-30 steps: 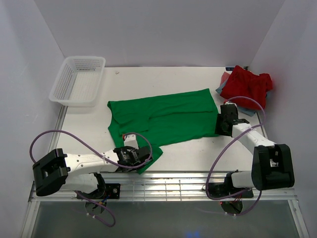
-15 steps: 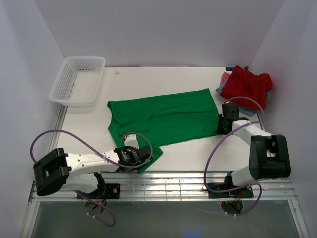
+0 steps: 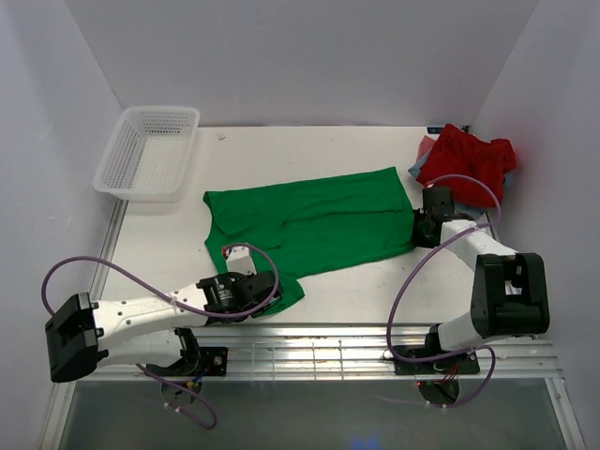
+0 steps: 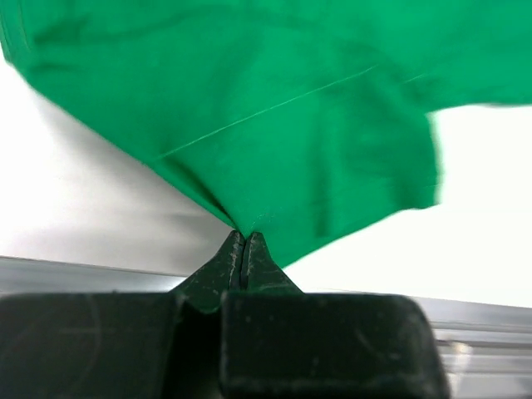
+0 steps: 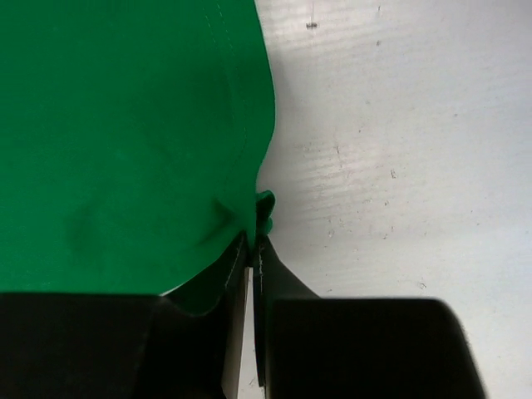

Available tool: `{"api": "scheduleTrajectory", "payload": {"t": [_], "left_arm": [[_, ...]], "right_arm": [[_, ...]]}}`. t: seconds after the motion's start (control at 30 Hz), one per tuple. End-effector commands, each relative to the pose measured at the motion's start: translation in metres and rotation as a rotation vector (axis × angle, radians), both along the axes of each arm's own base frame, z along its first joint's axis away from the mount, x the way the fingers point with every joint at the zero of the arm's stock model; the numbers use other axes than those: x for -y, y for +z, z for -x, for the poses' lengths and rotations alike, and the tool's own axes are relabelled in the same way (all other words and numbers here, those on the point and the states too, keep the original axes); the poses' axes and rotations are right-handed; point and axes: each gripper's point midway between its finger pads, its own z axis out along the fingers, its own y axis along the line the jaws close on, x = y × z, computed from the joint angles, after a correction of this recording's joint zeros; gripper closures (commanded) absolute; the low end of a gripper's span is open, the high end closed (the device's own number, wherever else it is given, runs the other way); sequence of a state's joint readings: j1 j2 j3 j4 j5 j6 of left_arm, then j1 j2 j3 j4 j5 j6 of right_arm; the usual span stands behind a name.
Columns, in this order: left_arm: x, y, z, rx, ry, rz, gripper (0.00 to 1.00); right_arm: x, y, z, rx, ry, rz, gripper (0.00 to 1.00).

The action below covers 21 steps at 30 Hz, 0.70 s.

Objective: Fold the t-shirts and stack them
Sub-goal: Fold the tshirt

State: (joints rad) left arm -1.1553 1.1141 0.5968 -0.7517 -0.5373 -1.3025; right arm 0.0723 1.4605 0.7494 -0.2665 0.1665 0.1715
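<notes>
A bright green t-shirt (image 3: 319, 225) lies spread across the middle of the table. My left gripper (image 3: 265, 285) is shut on its near left corner, and the cloth (image 4: 274, 116) fans out from the pinched tips (image 4: 244, 236). At the shirt's right edge my right gripper (image 3: 419, 228) is also shut on the green cloth (image 5: 125, 141), a small fold bunched at the tips (image 5: 254, 239). A red t-shirt (image 3: 469, 161) lies crumpled at the back right, on top of a blue-grey one (image 3: 424, 152).
A white mesh basket (image 3: 150, 153) stands at the back left. White walls close in the table on three sides. A metal rail (image 3: 309, 342) runs along the near edge by the arm bases.
Both grippers have closed on the green t-shirt's edges. The left arm has lifted a little, and the right gripper has shifted a little farther back along the shirt's right edge.
</notes>
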Motion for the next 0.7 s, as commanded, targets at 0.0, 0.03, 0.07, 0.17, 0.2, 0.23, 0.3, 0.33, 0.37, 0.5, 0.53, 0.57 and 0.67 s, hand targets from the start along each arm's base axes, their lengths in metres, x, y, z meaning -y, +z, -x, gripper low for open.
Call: {"api": "scheduleTrajectory", "payload": {"t": [0.0,0.03,0.07,0.17,0.2,0.23,0.3,0.33,0.37,0.5,0.53,0.57,0.67], "left_arm": [[0.002,0.048,-0.027,0.145,0.048,0.051,1.00],[0.003,0.055,-0.031,0.165,0.052,0.062,1.00],[0.005,0.065,-0.036,0.189,0.058,0.077,1.00],[0.002,0.079,-0.056,0.242,0.065,0.083,1.00],[0.001,0.083,-0.068,0.251,0.089,0.113,1.00],[-0.001,0.084,-0.074,0.260,0.062,0.096,1.00],[-0.004,0.084,-0.091,0.271,0.078,0.122,1.00],[-0.007,0.082,-0.096,0.272,0.064,0.099,1.00],[-0.009,0.081,-0.101,0.274,0.064,0.092,1.00],[-0.010,0.090,-0.130,0.307,0.067,0.105,1.00],[-0.006,0.091,-0.134,0.304,0.056,0.116,1.00],[-0.006,0.091,-0.139,0.305,0.044,0.104,1.00],[-0.002,0.108,-0.157,0.338,0.046,0.131,1.00]], "right_arm": [[-0.004,0.036,-0.030,0.073,0.024,-0.013,0.92],[-0.004,0.038,-0.033,0.074,0.028,-0.014,0.92],[-0.006,0.045,-0.042,0.087,0.036,-0.019,0.92],[-0.008,0.042,-0.053,0.065,0.047,-0.020,0.92],[-0.009,0.037,-0.055,0.048,0.051,-0.021,0.92],[-0.009,0.035,-0.058,0.044,0.052,-0.022,0.92],[-0.011,0.033,-0.066,0.038,0.061,-0.030,0.92],[-0.012,0.032,-0.068,0.035,0.064,-0.033,0.92],[-0.013,0.030,-0.070,0.027,0.067,-0.034,0.92],[-0.016,0.025,-0.088,0.005,0.084,-0.038,0.92],[-0.016,0.025,-0.091,0.005,0.088,-0.039,0.92],[-0.018,0.024,-0.093,-0.005,0.094,-0.045,0.92],[-0.021,0.026,-0.106,-0.002,0.106,-0.048,0.92]]}}
